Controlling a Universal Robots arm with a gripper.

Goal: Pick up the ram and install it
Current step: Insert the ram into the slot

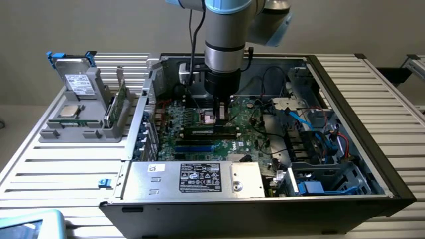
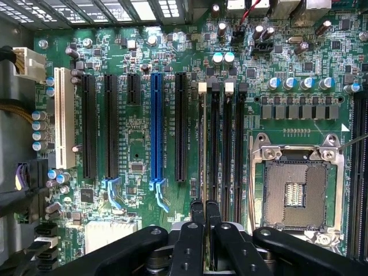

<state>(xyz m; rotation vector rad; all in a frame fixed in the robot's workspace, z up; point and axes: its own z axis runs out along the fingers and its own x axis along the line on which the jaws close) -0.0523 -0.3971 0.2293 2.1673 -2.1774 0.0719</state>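
Ram (image 2: 202,144) stands on edge in the memory slot farthest from the socket (image 2: 297,187); its long axis follows that slot, parallel to the blue slot (image 2: 156,132); in the exterior view it runs left to right across the board; the end effector (image 2: 205,208) is clenched on its upper edge near one end, inside the case (image 1: 352,99) on the table (image 1: 66,164).

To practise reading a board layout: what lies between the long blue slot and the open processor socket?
One black expansion slot, then four parallel memory slots, seen in the wrist view between the blue slot and the processor socket.
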